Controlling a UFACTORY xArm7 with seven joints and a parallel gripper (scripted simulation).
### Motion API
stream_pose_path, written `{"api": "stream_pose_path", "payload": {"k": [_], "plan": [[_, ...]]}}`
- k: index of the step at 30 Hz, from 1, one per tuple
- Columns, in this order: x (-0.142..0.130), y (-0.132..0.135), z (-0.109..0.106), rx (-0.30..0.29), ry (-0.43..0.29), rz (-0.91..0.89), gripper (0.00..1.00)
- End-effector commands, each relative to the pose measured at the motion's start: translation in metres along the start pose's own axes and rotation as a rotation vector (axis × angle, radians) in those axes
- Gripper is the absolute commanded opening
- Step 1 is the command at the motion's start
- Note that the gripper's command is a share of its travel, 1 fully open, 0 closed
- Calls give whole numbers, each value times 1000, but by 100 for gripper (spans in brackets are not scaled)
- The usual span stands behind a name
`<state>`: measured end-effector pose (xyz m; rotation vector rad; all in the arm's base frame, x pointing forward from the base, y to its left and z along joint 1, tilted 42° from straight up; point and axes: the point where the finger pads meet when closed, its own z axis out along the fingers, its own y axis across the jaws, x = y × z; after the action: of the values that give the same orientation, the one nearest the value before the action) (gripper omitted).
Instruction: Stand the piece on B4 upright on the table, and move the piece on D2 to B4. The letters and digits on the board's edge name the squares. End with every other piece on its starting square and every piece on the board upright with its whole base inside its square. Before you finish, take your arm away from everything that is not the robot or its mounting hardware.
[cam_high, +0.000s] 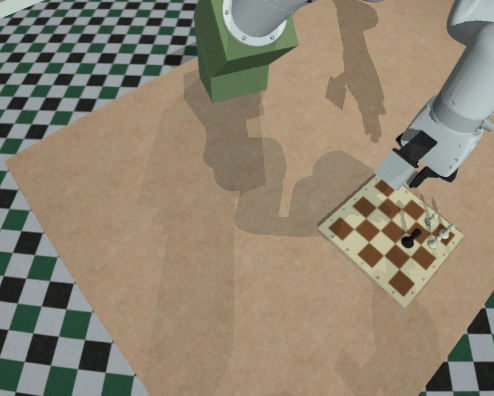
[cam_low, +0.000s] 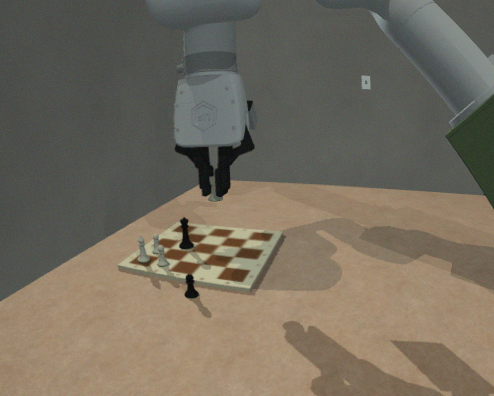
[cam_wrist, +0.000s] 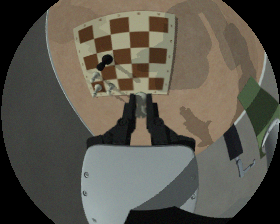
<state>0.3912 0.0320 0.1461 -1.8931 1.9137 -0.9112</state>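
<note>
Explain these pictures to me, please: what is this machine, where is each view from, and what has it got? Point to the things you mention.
It is a robot arm (cam_high: 462, 85) (cam_low: 210, 40) ending in two black jaws. The top picture looks down from above, the exterior one looks from beside the table (cam_high: 125, 200) (cam_low: 100, 325) (cam_wrist: 65, 45), and the wrist one looks past the jaws from the arm's end. On the table lies a small chessboard (cam_high: 366, 229) (cam_low: 218, 261) (cam_wrist: 158, 55) with three white pieces (cam_high: 433, 243) (cam_low: 143, 252) (cam_wrist: 97, 89) and a tall black one (cam_high: 409, 241) (cam_low: 186, 237) (cam_wrist: 106, 60), all upright. A smaller black piece (cam_low: 191, 290) stands beside the board. The jaws are closed on a pale piece (cam_low: 215, 198) (cam_wrist: 141, 104), held in the air.
</note>
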Motion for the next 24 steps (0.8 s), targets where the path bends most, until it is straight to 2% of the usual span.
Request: {"api": "stream_pose_path", "payload": {"k": [1, 7, 9, 18, 24], "plan": [[0, -1, 13, 19, 13, 2, 0], [0, -2, 38, 19, 13, 2, 0], [0, -2, 38, 19, 13, 2, 0], [0, -3, 80, 19, 13, 2, 0], [0, -3, 92, 19, 13, 2, 0]]}}
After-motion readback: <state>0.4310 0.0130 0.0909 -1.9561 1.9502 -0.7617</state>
